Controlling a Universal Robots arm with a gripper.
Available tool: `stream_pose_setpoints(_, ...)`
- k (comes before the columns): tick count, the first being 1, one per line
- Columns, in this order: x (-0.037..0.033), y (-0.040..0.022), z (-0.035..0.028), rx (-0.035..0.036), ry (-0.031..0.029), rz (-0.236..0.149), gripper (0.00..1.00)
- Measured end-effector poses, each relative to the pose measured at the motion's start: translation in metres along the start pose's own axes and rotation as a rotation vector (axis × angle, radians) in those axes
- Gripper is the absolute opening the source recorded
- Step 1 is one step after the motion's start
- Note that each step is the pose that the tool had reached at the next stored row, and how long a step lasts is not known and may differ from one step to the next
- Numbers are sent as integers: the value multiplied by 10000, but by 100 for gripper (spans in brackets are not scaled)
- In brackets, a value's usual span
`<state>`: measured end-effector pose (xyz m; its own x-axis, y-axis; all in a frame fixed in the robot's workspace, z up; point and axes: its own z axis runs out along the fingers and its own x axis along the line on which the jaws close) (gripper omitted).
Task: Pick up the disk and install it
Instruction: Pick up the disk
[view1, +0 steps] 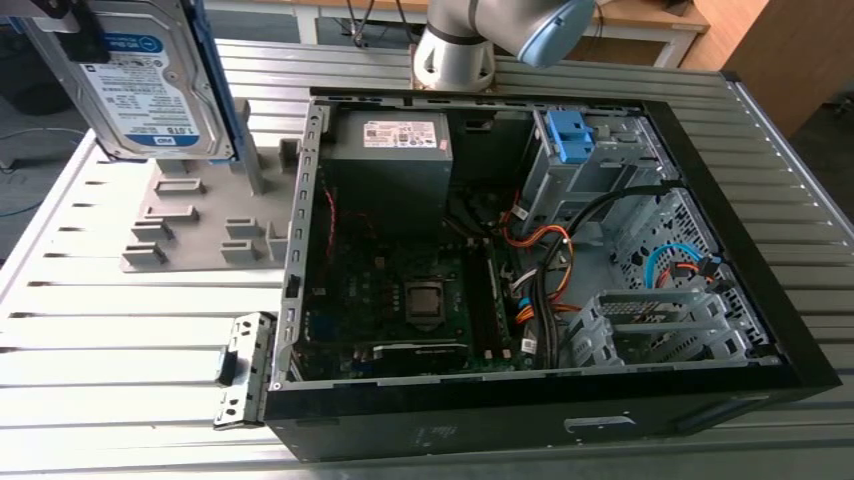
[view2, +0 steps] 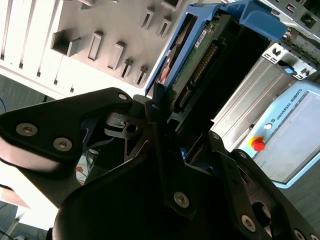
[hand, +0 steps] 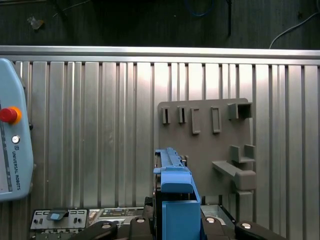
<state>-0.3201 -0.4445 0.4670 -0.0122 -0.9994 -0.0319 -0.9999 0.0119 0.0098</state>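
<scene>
The disk (view1: 147, 90) is a silver hard drive with a white-and-blue label in a blue bracket. It hangs upright over the grey holder plate (view1: 200, 220) at the exterior view's left, outside the open computer case (view1: 534, 250). My gripper (view1: 83, 35) is shut on its upper edge. In the second wrist view the black fingers (view2: 155, 115) clamp the disk (view2: 200, 55), whose green circuit board and blue frame show. In the first wrist view the disk's blue bracket (hand: 175, 200) stands above the grey holder plate (hand: 205, 135).
Inside the case are a grey power-supply box (view1: 390, 150), a motherboard (view1: 400, 290), loose cables (view1: 547, 260) and a metal drive bay with a blue latch (view1: 567, 135). The arm's base (view1: 461, 45) stands behind the case. A teach pendant (hand: 12, 150) lies on the ribbed table.
</scene>
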Motion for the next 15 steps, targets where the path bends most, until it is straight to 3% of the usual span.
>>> stream_pose_setpoints(15, -1, -71, -1, 0, 0, 0, 36)
